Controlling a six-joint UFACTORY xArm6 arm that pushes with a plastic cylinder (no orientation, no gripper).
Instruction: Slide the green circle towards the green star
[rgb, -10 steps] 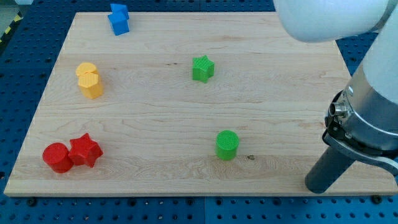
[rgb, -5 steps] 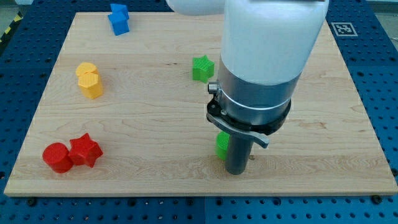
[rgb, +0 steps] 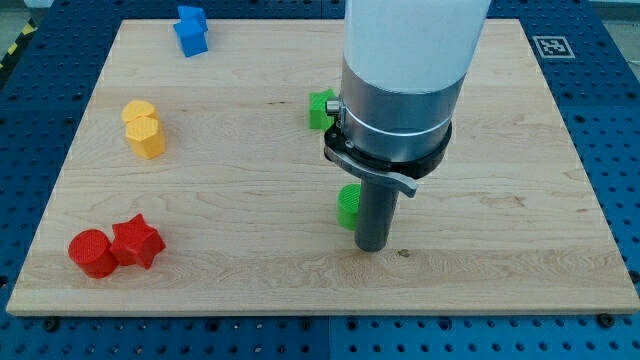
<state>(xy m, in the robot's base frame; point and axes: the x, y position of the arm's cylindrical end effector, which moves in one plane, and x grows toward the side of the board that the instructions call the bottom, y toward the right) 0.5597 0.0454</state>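
Observation:
The green circle (rgb: 347, 206) sits on the wooden board, partly hidden behind my rod; its left part shows. My tip (rgb: 372, 246) rests on the board right against the circle's lower right side. The green star (rgb: 321, 108) lies above the circle near the board's middle, with its right part hidden by the arm's body.
A blue block (rgb: 190, 30) sits at the board's top left. Two yellow blocks (rgb: 144, 129) stand together at the left. A red circle (rgb: 91, 252) and a red star (rgb: 137, 242) touch at the bottom left. The board (rgb: 500, 200) ends near the view's bottom.
My rod swept in from the board's right edge to the green circle, then moved slightly up and left. The green circle has shifted a little up and left towards the star.

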